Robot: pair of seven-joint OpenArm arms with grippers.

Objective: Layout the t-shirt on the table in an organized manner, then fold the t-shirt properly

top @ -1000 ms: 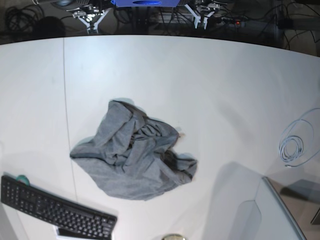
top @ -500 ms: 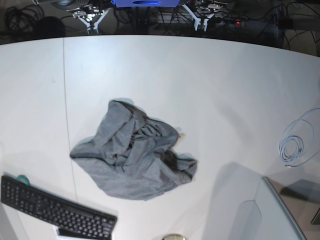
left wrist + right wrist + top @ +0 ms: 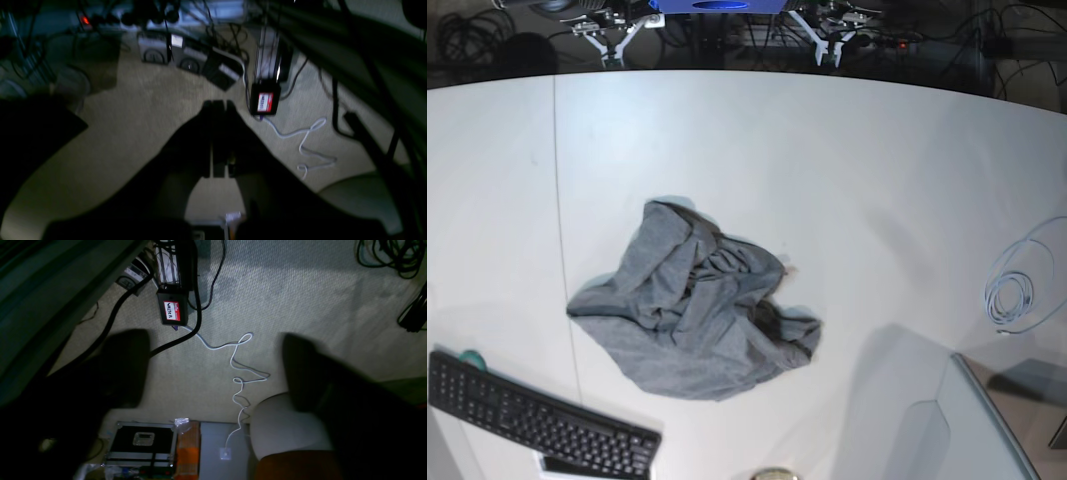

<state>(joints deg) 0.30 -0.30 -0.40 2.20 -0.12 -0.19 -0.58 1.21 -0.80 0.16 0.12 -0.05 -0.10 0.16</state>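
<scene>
Base view: the t-shirt [image 3: 692,305] is a grey crumpled heap, w/ folds all over, in the middle of the white tabletop [image 3: 847,170], near a black keyboard [image 3: 532,420].

Left wrist view: left gripper [image 3: 218,140], dark jaws shut together, over carpet.

Right wrist view: right gripper [image 3: 213,370], jaws wide apart, holding nothing.

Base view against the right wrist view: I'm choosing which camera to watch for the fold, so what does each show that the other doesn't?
Only the base view shows the t-shirt, a crumpled heap on the white table, plus a black keyboard and a coiled pale cable.

Only the right wrist view shows the carpeted floor, a box with a name sticker and a loose white cord, between the right hand's spread dark fingers.

Both show only that right hand, parked at the table's far edge.
</scene>
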